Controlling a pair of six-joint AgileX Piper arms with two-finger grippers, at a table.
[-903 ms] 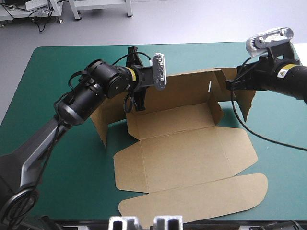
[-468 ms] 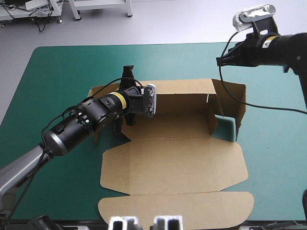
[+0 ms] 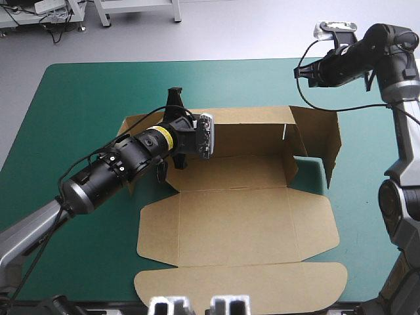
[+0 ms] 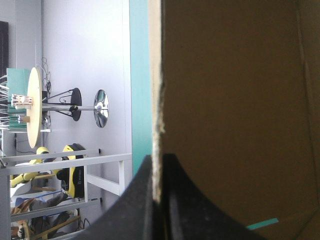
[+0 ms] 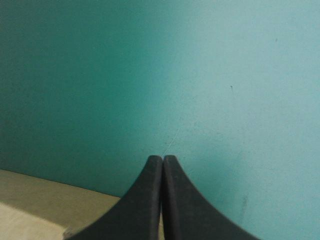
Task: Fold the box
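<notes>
Brown box (image 3: 236,223), back wall upright, lid flat; left gripper (image 4: 156,167) pinching wall.

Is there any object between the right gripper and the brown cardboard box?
Nothing visible. The right gripper, jaws shut, hangs above bare teal-green table cover, beyond the raised right wall of the brown cardboard box.

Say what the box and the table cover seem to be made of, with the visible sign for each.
Box: brown cardboard, matte and unprinted; it holds sharp creases and shows a pale, rough cut edge in the left wrist view.
Cover: teal-green, smooth and dull, without wrinkles; perhaps a rubbery mat or coated cloth, I cannot tell which.
</notes>
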